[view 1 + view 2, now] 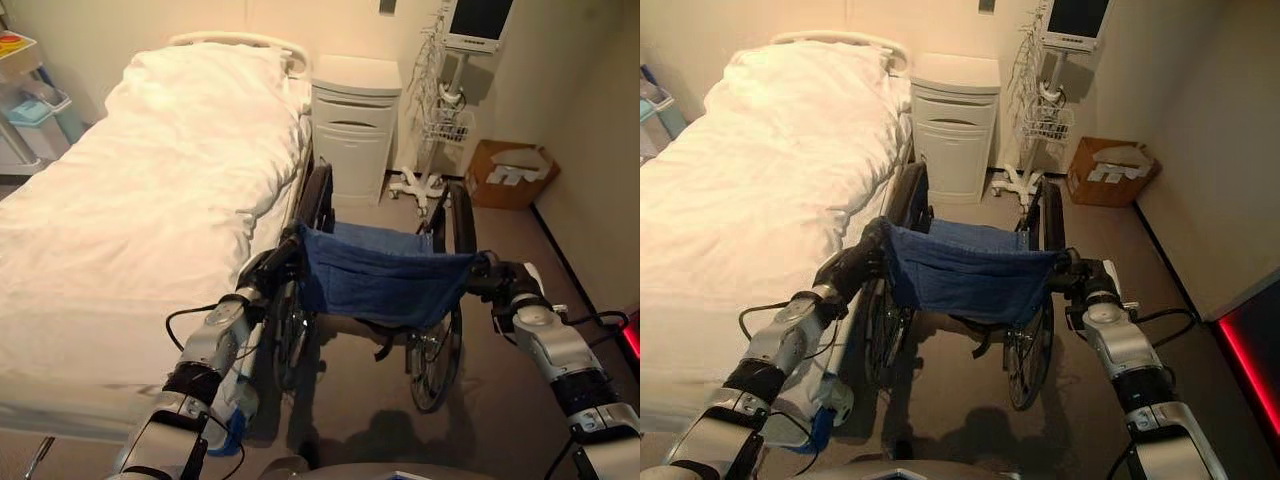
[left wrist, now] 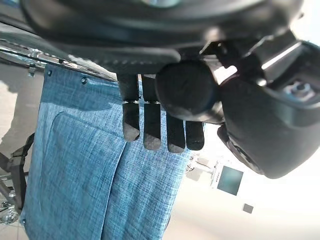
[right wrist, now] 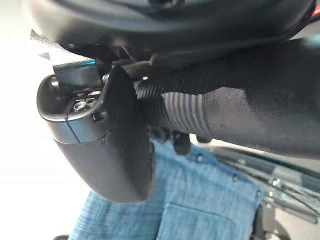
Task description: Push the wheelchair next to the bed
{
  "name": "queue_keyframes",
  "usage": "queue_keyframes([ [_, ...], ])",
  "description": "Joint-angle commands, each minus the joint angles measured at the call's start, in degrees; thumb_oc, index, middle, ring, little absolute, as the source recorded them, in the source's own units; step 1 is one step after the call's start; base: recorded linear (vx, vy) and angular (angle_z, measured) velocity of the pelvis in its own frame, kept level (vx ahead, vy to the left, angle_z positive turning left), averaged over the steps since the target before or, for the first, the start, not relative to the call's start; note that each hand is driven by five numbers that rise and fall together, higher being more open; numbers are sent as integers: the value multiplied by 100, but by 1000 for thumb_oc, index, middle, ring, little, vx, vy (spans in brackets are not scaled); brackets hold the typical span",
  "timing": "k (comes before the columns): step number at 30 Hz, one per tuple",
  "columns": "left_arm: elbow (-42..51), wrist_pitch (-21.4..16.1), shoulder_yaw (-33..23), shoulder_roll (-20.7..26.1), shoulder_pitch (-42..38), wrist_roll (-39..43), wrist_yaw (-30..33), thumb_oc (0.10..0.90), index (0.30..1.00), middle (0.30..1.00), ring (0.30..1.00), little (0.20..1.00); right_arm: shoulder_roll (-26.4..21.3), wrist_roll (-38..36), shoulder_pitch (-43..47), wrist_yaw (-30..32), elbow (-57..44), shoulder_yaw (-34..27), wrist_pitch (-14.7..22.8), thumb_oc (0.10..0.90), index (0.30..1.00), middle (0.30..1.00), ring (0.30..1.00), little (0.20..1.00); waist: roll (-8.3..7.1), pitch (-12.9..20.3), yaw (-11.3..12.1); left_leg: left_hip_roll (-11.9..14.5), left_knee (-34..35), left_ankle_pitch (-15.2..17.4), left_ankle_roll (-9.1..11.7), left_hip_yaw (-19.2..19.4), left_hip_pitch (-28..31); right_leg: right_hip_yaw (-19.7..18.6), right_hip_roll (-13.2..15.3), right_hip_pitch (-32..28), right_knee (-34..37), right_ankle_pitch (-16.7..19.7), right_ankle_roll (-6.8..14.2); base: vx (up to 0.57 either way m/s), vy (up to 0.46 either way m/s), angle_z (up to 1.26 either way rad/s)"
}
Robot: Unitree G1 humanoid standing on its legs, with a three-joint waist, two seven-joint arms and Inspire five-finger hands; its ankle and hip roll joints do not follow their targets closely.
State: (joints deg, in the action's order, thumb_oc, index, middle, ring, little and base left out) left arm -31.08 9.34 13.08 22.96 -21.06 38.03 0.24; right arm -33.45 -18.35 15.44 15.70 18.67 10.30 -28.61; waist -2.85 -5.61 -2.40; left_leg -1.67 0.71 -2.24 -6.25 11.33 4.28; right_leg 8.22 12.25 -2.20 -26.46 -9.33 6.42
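Observation:
The wheelchair, with its blue cloth back (image 1: 385, 275) and dark wheels, stands close along the right side of the white bed (image 1: 130, 200), facing the headboard end. My left hand (image 1: 262, 272) is curled round the left push handle (image 2: 187, 90), its fingers (image 2: 150, 125) lying behind the handle's round end. On the other side, my right hand (image 1: 505, 280) grips the ribbed right push handle (image 3: 200, 112), with the thumb (image 3: 115, 150) wrapped over it. The left wheel sits almost against the bed's edge.
A white bedside cabinet (image 1: 352, 120) stands ahead of the wheelchair by the headboard. Right of it are a monitor stand on wheels (image 1: 445, 110) and a cardboard box (image 1: 510, 172) at the wall. A trolley (image 1: 25, 90) stands beyond the bed. Open floor lies to the right.

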Motion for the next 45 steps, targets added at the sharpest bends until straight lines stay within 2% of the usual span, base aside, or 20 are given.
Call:
queue_keyframes([
  [1, -59, -398, -237, -168, -527, -2, 205, 400, 300, 300, 300, 300, 856, -309, 129, -613, -178, 447, 1847, 400, 300, 300, 300, 300, 248, -47, 265, -41, -452, 246, 391, 225, -285, 305, 94, -269, 775, 1234, 1, 154, 5, -15],
  [5, 94, -520, -331, -154, -428, 192, 412, 400, 300, 300, 300, 300, 779, -429, 497, -638, 29, 464, 1800, 400, 300, 300, 300, 300, 208, -115, 306, -94, -337, 371, 404, 85, 20, 440, -39, 151, 1603, 1322, 55, 117, -48, -29],
  [10, 219, -563, -268, -322, -350, 150, 544, 400, 300, 300, 300, 300, 687, -522, 686, -487, 126, 455, 1783, 400, 300, 300, 300, 300, 69, -215, 161, -227, -268, 569, 354, -202, 182, 59, -332, 650, 2143, 1721, 209, 100, -121, 26],
  [14, 215, -384, -201, -348, -333, 3, 414, 400, 300, 300, 300, 300, 615, -517, 746, -296, 170, 343, 1623, 400, 300, 300, 300, 300, 50, -236, 75, -226, -193, 631, 325, -388, 334, -144, -506, 710, 2202, 1745, 220, 128, -183, 70],
  [16, 210, -245, -185, -348, -338, -121, 300, 400, 300, 300, 300, 300, 569, -634, 752, -188, 276, 252, 1577, 400, 300, 300, 300, 300, 70, -227, 57, -162, -216, 622, 328, -468, 371, -202, -597, 590, 2089, 1553, 173, 117, -259, 94],
  [19, 210, -190, -148, -327, -300, -98, 366, 400, 300, 300, 300, 300, 540, -601, 748, -143, 358, 176, 1524, 400, 300, 300, 300, 300, 71, -153, 88, -38, -216, 572, 422, -440, 405, -62, -699, 300, 2194, 1391, 64, 111, -253, 51],
  [25, 133, -113, -150, -344, -425, 17, 468, 400, 300, 300, 300, 300, 527, -547, 965, 143, 529, 230, 1372, 400, 300, 300, 300, 300, 75, -54, 38, 281, -364, 510, 654, -51, 442, 335, -839, -217, 2438, 1131, -182, 75, -152, 39],
  [28, 128, -96, -58, -405, -556, 89, 494, 400, 300, 300, 300, 300, 485, -559, 1120, 246, 662, 268, 1390, 400, 300, 300, 300, 300, 107, -57, -2, 315, -436, 531, 690, 205, 430, 529, -847, -336, 2472, 1071, -226, -4, -51, 30],
  [36, 87, -184, -46, -391, -522, 60, 396, 400, 300, 300, 300, 300, 342, -447, 1303, 22, 867, 305, 1388, 400, 300, 300, 300, 300, 206, 5, 12, 195, -91, 426, 672, -14, 541, 402, -978, -419, 2514, 997, -234, 4, 2, 1],
  [38, 28, -196, -53, -375, -569, 75, 406, 400, 300, 300, 300, 300, 317, -472, 1338, -49, 911, 318, 1358, 584, 575, 575, 575, 575, 212, 10, -2, 179, -56, 420, 668, -32, 552, 374, -990, -413, 2510, 992, -230, -4, 18, 0],
  [39, 8, -204, -54, -374, -583, 84, 413, 400, 300, 300, 300, 300, 310, -473, 1350, -75, 928, 322, 1356, 800, 900, 900, 900, 900, 214, 7, -7, 175, -49, 422, 666, -35, 558, 365, -992, -415, 2508, 988, -229, 2, 37, -1],
  [40, -38, -227, -52, -394, -606, 115, 454, 605, 608, 608, 608, 608, 290, -499, 1359, -139, 975, 337, 1403, 800, 900, 900, 900, 900, 217, -1, -20, 165, -41, 428, 664, -38, 573, 337, -997, -430, 2516, 984, -225, 3, 41, -1],
  [41, -43, -231, -49, -401, -610, 107, 480, 772, 858, 858, 858, 858, 296, -514, 1355, -162, 968, 334, 1407, 800, 900, 900, 900, 900, 215, -3, -26, 159, -40, 435, 660, -35, 576, 331, -994, -434, 2518, 981, -221, -1, 50, -2],
  [42, -41, -236, -44, -405, -617, 117, 509, 800, 900, 900, 900, 900, 293, -511, 1360, -203, 963, 325, 1401, 800, 900, 900, 900, 900, 213, -9, -31, 152, -42, 444, 654, -31, 581, 318, -992, -438, 2520, 979, -219, -15, 41, -3],
  [45, -17, -251, -61, -429, -616, 149, 537, 800, 900, 900, 900, 900, 295, -549, 1336, -276, 919, 285, 1443, 800, 900, 900, 900, 900, 206, -19, -37, 127, -12, 452, 641, -24, 590, 291, -997, -458, 2569, 994, -210, -26, 42, -4],
])
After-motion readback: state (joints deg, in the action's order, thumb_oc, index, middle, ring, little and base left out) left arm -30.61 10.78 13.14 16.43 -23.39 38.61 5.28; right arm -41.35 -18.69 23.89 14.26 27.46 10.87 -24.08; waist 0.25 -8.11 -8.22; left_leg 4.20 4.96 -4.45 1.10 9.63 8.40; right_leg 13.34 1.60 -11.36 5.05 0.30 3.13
